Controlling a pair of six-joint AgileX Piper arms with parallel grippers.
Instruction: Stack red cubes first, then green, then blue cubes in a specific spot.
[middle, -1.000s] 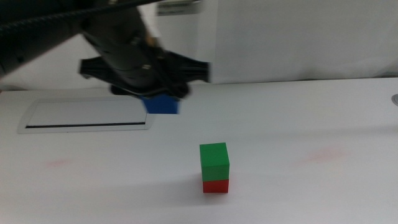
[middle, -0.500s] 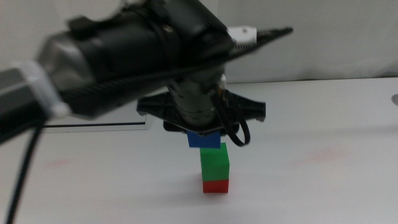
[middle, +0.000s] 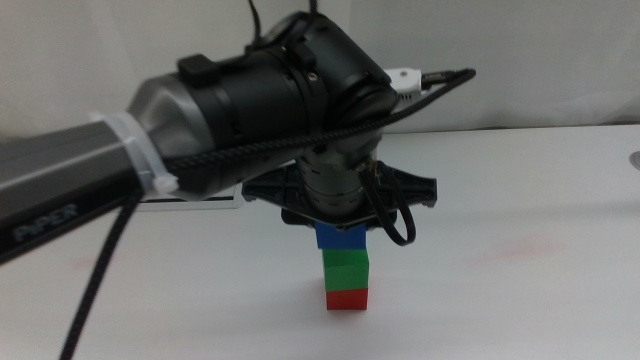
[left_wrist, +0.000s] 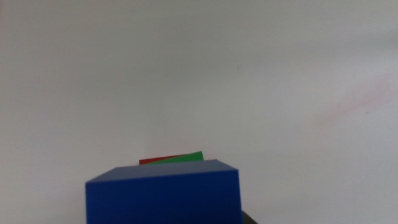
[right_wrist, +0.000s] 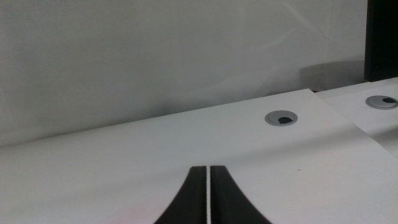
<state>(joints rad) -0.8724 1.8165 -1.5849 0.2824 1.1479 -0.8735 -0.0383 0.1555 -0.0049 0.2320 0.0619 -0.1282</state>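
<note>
My left gripper (middle: 338, 222) is holding the blue cube (middle: 340, 236) between its fingers just above the green cube (middle: 346, 267), which is sitting on the red cube (middle: 347, 298) on the white table (middle: 520, 250); only the middle view is showing that full stack. My left wrist view is showing mostly white table, with the blue cube at the bottom and slivers of green and red behind. My right gripper (right_wrist: 208, 193) is waiting elsewhere, fingers nearly touching, near a grey grommet (right_wrist: 281, 117).
</note>
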